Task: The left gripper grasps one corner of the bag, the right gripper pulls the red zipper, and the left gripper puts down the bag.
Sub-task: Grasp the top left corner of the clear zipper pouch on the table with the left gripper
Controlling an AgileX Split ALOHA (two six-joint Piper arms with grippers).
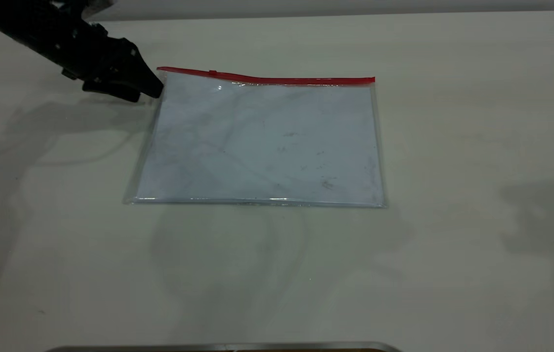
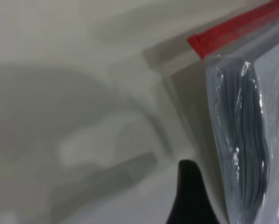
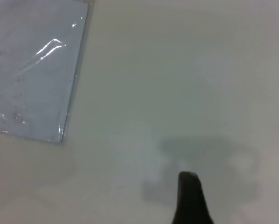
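The bag [image 1: 262,142] lies flat on the table, with the red zipper [image 1: 277,79] along its far edge. The small red slider [image 1: 212,72] sits near the zipper's left end. My left gripper [image 1: 158,91] is at the bag's far left corner and is open beside the clear edge just below the zipper's end. That corner is raised a little. In the left wrist view one finger [image 2: 189,196] shows beside the crumpled bag [image 2: 242,140] and the zipper's end [image 2: 209,39]. My right gripper is out of the exterior view; its one visible finger [image 3: 189,198] hovers over bare table beside a corner of the bag [image 3: 32,70].
The pale table [image 1: 477,122] stretches all around the bag. A grey metal edge [image 1: 223,347] runs along the near side. The left arm's shadow falls at the left, and another shadow at the right.
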